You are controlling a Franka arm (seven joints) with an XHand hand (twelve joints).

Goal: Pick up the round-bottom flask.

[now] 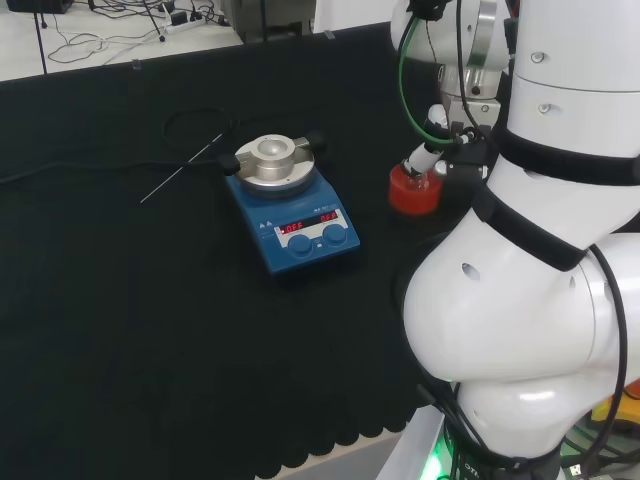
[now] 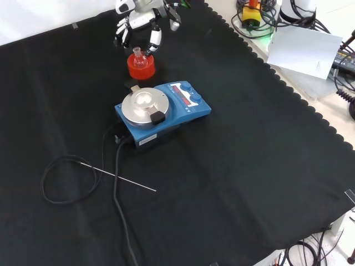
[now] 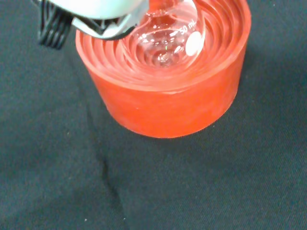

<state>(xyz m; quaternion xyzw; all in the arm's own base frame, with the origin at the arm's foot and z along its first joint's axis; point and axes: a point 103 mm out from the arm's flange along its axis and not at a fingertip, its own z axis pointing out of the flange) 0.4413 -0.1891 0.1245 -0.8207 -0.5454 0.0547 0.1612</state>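
Observation:
A small clear round-bottom flask (image 3: 165, 40) sits in a red ribbed stand (image 3: 168, 96), its bulb resting in the ribbed hollow. In the front view the flask's neck (image 2: 137, 54) rises from the stand (image 2: 141, 68) near the far edge of the cloth. The hand (image 2: 140, 21) hangs just above it, with fingers (image 2: 153, 40) pointing down on either side of the neck; I see no contact. In the head view the stand (image 1: 413, 192) lies close to the arm's white links, a fingertip (image 1: 428, 157) right over it. The hand is open.
A blue stirrer plate (image 2: 161, 111) with a round metal top stands just in front of the stand in the front view, also seen as the blue plate (image 1: 292, 215) in the head view. A thin metal probe (image 2: 125, 180) and looped black cable (image 2: 66, 180) lie nearer the camera.

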